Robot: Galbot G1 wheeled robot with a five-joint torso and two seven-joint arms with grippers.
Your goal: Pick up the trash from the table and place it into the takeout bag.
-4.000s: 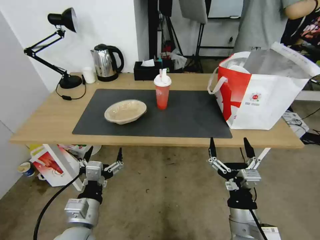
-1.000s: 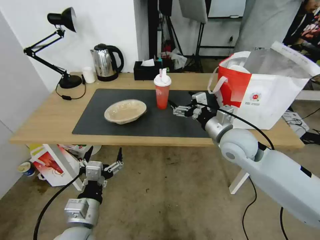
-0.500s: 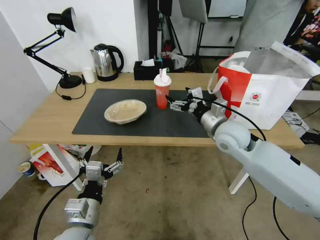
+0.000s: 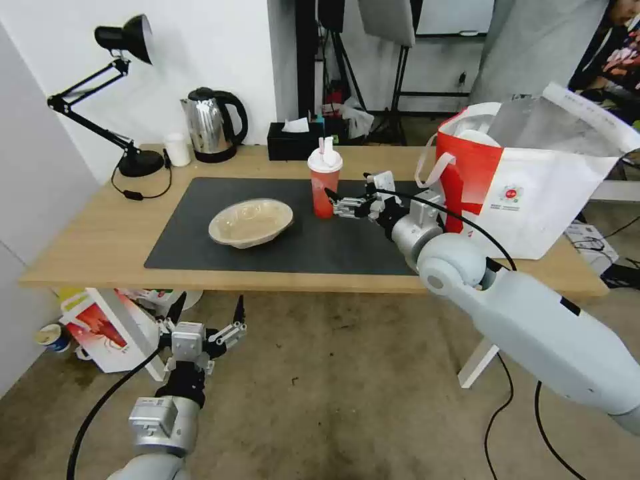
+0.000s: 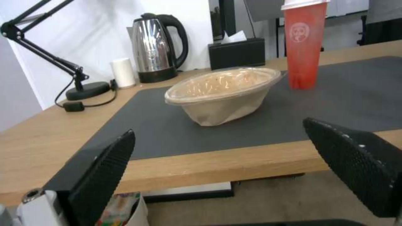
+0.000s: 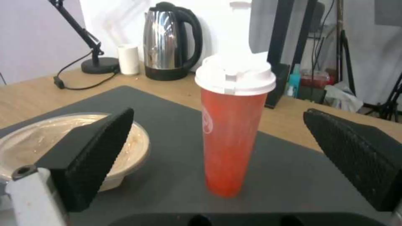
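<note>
You are bringing the right gripper (image 4: 333, 198) in level, jaws spread wide on both sides of the upright red drink cup (image 4: 325, 183) on the mat, lining up a side grasp, while the left gripper (image 4: 205, 313) is held open in front of the table (image 4: 87, 247).

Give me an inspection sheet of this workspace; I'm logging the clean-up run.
Surface: wooden table with dark mat.
Job's things: red cup upright on mat; beige dish beside it; takeout bag open at the table's right end, something white inside.
Clutter: kettle, tissue box, lamp, small white cup along the back edge.
Grippers: right gripper open, level with the cup, not gripping it; left gripper open, before the table.
Cables: lamp cord on table; cords on floor.
Surroundings: crayfish-print bag under table.
</note>
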